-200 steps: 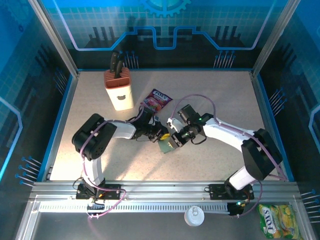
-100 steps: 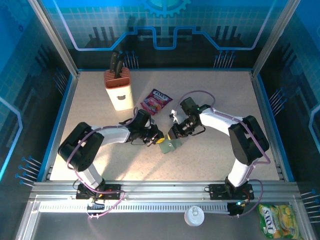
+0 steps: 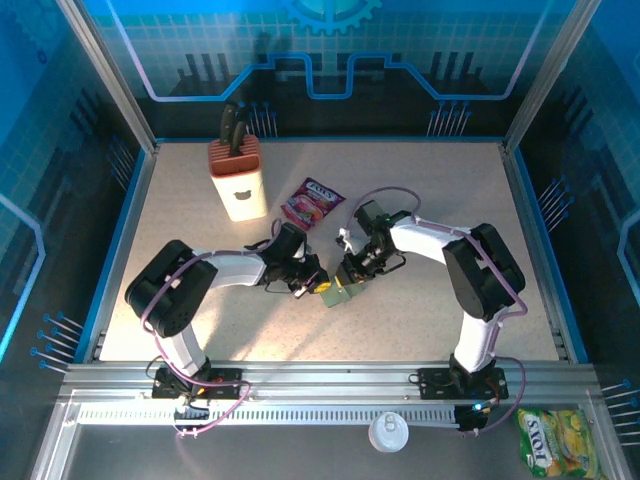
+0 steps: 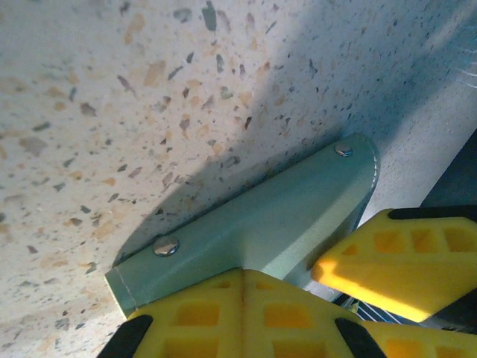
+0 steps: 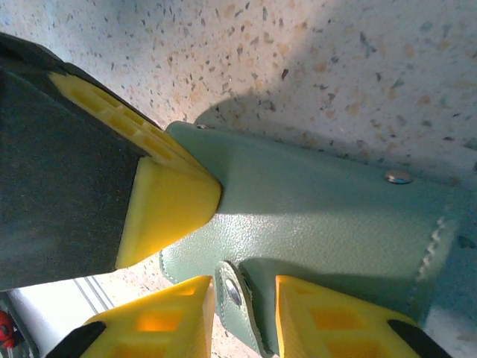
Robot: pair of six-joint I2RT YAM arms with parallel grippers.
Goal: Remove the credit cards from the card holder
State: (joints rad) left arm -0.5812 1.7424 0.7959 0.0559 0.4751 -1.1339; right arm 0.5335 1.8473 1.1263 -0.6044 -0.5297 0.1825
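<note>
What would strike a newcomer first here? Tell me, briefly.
Both arms converge mid-table on the small grey-green card holder: the left pincer is shut on one edge, and the right pincer straddles its snap flap. Behind them lie a pink-purple snack packet and a knife block.

Speckled beige counter (image 3: 420,190) with a blue rim. On it: a knife block (image 3: 236,178) standing at the back left, a pink-purple snack packet (image 3: 312,201) lying flat just right of it, and the grey-green card holder (image 3: 337,292) near the middle.
</note>
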